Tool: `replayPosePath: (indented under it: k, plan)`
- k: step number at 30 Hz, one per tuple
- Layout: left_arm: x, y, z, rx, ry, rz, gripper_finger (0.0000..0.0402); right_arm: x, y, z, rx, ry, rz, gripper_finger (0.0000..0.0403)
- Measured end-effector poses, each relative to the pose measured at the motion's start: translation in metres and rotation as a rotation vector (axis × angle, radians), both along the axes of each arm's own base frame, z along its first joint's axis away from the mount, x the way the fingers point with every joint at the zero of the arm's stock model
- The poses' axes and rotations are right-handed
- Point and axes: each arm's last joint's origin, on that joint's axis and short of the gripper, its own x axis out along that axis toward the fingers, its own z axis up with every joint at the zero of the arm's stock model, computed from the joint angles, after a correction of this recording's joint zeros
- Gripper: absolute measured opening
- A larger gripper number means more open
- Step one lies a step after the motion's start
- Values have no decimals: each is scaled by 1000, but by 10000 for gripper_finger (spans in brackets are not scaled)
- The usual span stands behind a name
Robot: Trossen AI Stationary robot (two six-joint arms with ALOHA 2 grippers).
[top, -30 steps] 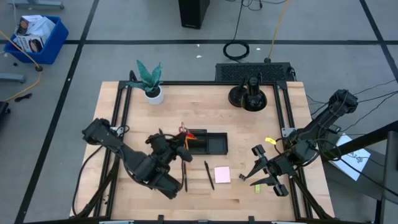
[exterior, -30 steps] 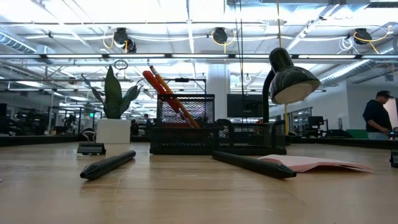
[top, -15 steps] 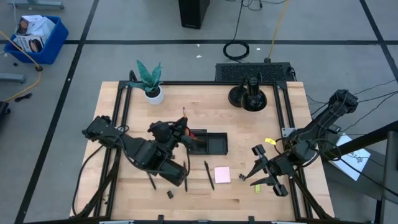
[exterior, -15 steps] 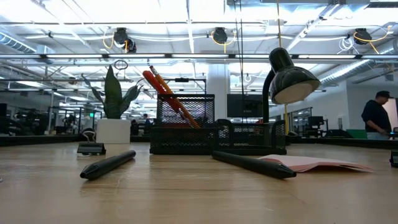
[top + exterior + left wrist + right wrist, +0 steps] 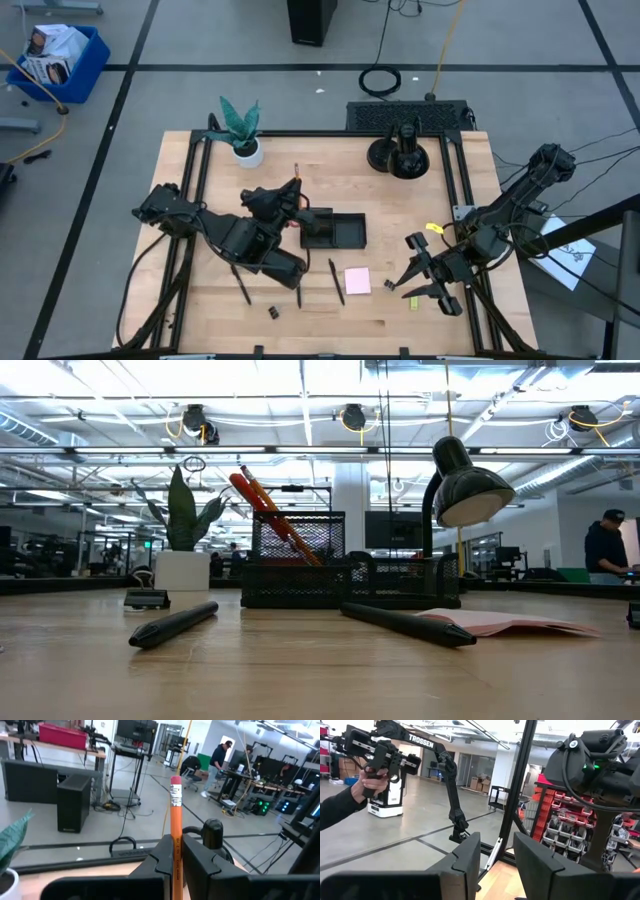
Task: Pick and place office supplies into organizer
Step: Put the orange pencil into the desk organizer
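Observation:
My left gripper hovers beside the left end of the black organizer and is shut on an orange pencil. The pencil's pink eraser end points up. In the low view the organizer has orange pencils and red scissors standing in its mesh cup. Black pens, the pink sticky pad, a binder clip and the yellow-green piece lie on the table. My right gripper waits open at the right near corner. My left gripper pinches the orange pencil between its two fingers at the shaft below the eraser end. The fingers lie across the pencil, and the eraser end sticks up above the fingertips. The pencil is lifted clear of the table; its other end is hidden by the gripper.
A potted plant stands at the far left and a desk lamp with a round base at the far right. A second binder clip shows in the low view. People work in the room beyond the table.
My left gripper has moved from the near side toward the far edge and up to the organizer's left end, carrying the pencil. Its arm has swung off the near boards, uncovering a pen and the binder clip.

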Motion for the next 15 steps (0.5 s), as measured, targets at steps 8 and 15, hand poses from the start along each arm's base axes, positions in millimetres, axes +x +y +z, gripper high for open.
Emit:
replayPosePath:
  k: [8, 15]
  plan:
    - [2, -1, 2, 55, 8, 4, 26, 0, 0, 0, -6, 0, -3, 112]
    - [9, -4, -5, 104, 54, 2, 26, 0, 0, -3, -22, 17, -3, 112]
